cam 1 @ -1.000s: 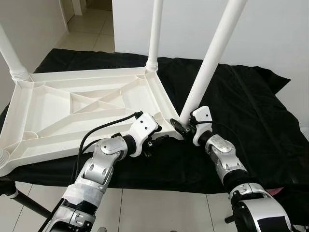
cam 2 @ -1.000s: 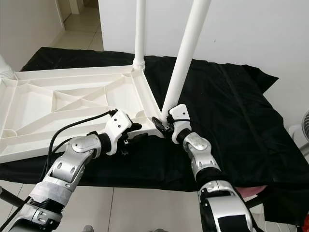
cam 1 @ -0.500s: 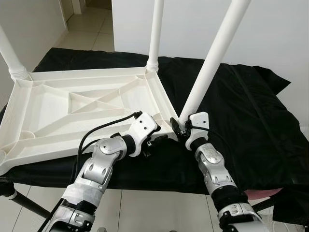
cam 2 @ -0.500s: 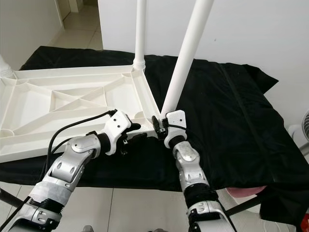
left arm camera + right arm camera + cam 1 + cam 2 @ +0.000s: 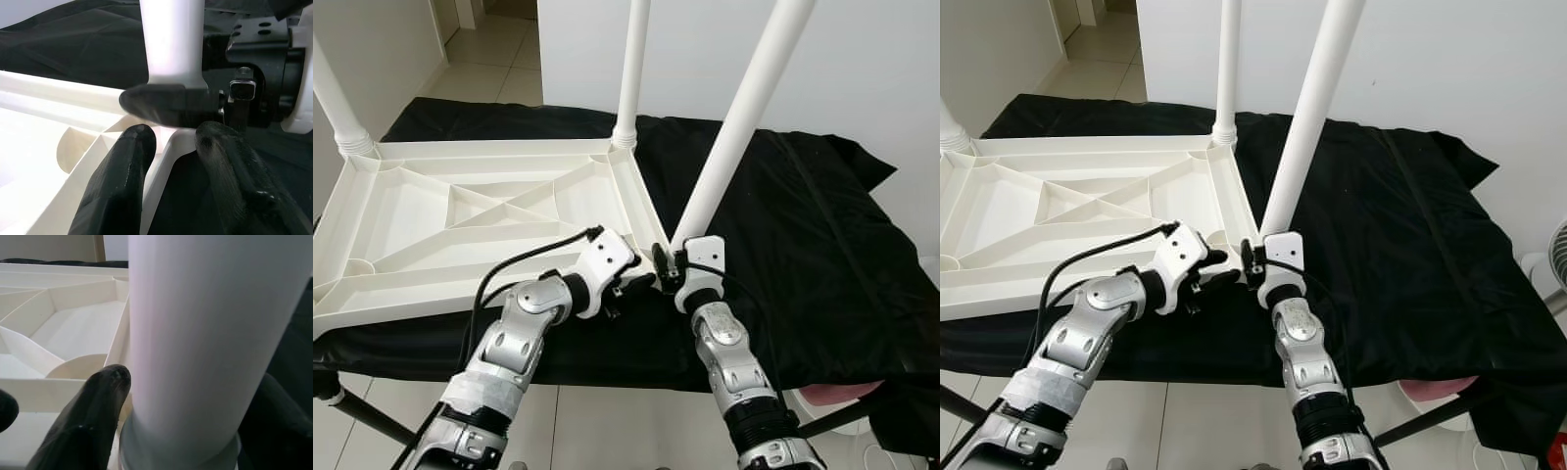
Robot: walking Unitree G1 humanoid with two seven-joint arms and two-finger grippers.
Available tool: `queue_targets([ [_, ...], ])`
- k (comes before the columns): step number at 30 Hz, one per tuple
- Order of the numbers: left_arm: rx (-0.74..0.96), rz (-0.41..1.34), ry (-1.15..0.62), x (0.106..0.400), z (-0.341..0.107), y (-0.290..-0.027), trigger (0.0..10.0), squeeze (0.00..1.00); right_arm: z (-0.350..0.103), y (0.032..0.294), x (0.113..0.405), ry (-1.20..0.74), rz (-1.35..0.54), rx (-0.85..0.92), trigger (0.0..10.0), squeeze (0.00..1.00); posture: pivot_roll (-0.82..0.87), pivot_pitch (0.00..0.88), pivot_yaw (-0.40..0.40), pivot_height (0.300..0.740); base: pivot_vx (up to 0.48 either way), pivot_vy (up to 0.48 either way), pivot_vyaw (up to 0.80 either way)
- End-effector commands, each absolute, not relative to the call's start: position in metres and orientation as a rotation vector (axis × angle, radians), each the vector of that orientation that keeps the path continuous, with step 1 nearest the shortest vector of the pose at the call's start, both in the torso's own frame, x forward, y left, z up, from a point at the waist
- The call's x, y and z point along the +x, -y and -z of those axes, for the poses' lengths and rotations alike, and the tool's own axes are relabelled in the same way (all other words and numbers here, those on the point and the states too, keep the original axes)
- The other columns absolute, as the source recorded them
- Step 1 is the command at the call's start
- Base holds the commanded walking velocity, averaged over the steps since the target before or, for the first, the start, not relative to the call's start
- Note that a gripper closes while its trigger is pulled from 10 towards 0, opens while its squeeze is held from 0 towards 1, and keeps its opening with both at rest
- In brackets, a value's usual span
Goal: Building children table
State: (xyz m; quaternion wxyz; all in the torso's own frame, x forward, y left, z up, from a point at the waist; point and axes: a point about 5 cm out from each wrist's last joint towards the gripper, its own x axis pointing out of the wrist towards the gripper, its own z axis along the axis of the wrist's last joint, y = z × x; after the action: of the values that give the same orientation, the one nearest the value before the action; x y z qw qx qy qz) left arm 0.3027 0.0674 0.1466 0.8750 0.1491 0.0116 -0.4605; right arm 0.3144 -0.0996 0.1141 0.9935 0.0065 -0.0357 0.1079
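A white plastic table top (image 5: 460, 211) lies upside down on a black cloth. One white leg (image 5: 631, 69) stands upright in its far right corner, and another (image 5: 335, 103) in the far left corner. A third leg (image 5: 739, 122) leans to the right over the near right corner. My right gripper (image 5: 668, 262) is shut on that leg's base (image 5: 205, 333), one finger (image 5: 98, 396) on each side. My left gripper (image 5: 636, 284) is open around the table top's rim (image 5: 161, 161) at the same corner, right beside the right gripper's finger (image 5: 161, 100).
The black cloth (image 5: 803, 235) covers the work surface and hangs over its front edge. A white wall rises behind, with tiled floor (image 5: 489, 59) at the far left. A pink object (image 5: 842, 397) lies low at the right, and a black stand leg (image 5: 352, 411) at the lower left.
My right forearm has swung leftward and now sits under the gripper. The leg's base has shifted slightly left towards the corner. The left gripper stays around the rim.
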Motion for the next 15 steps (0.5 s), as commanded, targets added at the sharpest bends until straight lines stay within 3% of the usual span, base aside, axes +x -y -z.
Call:
queue_targets([
  [1, 0.312, 0.870, -0.014, 0.306, -0.146, -0.070, 10.0, 0.00, -0.110, 0.105, 0.313, 0.043, -0.223, 0.020, 10.0, 1.00, -0.01, 0.000, -0.076, 0.740, 0.000, 0.000, 0.00],
  [6, 0.312, 0.868, -0.014, 0.306, -0.147, -0.070, 10.0, 0.00, -0.114, 0.112, 0.313, 0.058, -0.290, -0.010, 10.0, 1.00, -0.01, 0.000, -0.076, 0.740, 0.000, 0.000, 0.00],
  [7, 0.313, 0.867, -0.014, 0.306, -0.147, -0.071, 10.0, 0.00, -0.115, 0.112, 0.313, 0.062, -0.310, -0.022, 10.0, 0.69, -0.01, 0.000, -0.077, 0.740, 0.000, 0.000, 0.00],
  [8, 0.313, 0.867, -0.014, 0.306, -0.147, -0.071, 10.0, 0.00, -0.115, 0.112, 0.313, 0.062, -0.310, -0.022, 10.0, 0.69, -0.01, 0.000, -0.077, 0.740, 0.000, 0.000, 0.00],
  [9, 0.313, 0.867, -0.013, 0.306, -0.147, -0.071, 10.0, 0.00, -0.117, 0.114, 0.314, 0.066, -0.322, -0.021, 10.0, 0.00, -0.01, 0.000, -0.077, 0.740, 0.000, 0.000, 0.00],
  [15, 0.314, 0.868, -0.015, 0.306, -0.147, -0.072, 10.0, 0.00, -0.120, 0.120, 0.318, 0.070, -0.435, -0.042, 10.0, 0.00, -0.01, 0.000, -0.074, 0.740, 0.000, 0.000, 0.00],
])
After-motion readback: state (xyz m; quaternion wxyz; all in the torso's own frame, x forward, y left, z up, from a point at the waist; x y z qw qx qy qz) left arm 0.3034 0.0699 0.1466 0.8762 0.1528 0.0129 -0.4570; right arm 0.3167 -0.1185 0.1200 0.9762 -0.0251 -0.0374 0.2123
